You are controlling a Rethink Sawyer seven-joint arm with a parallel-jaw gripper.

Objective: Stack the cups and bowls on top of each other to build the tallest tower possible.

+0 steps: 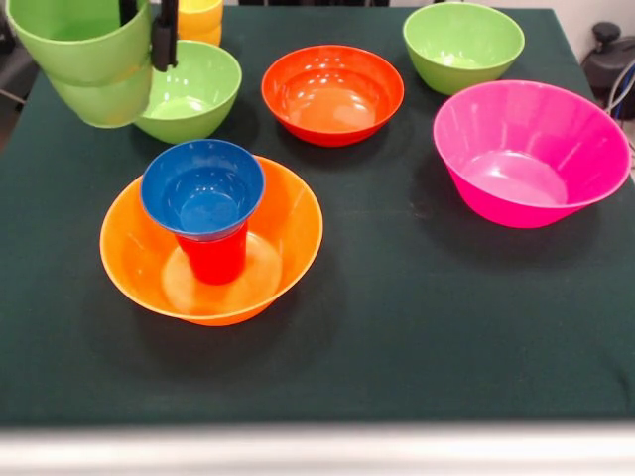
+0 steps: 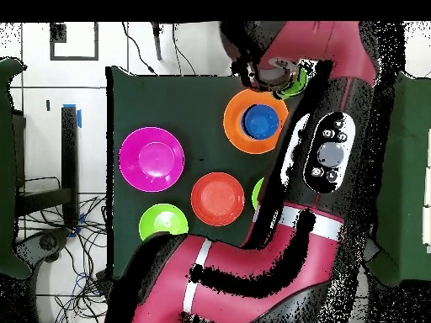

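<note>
A light green cup hangs in the air at the upper left, with my gripper [image 1: 146, 25] shut on its rim, one black finger [image 1: 165, 40] outside the wall. Below and to the right stands the tower: a large orange bowl [image 1: 298, 213], an upright red cup [image 1: 213, 258] inside it, and a small blue bowl [image 1: 202, 186] resting on that cup. From overhead, the green cup sits just beyond the orange bowl [image 2: 234, 118] and blue bowl [image 2: 260, 122], under the arm's end.
A light green bowl [image 1: 193, 94] sits right behind the held cup, with yellow and orange cups [image 1: 200, 18] behind it. A red-orange bowl [image 1: 332, 94], a second light green bowl [image 1: 463, 45] and a large pink bowl [image 1: 531, 154] stand to the right on the dark cloth.
</note>
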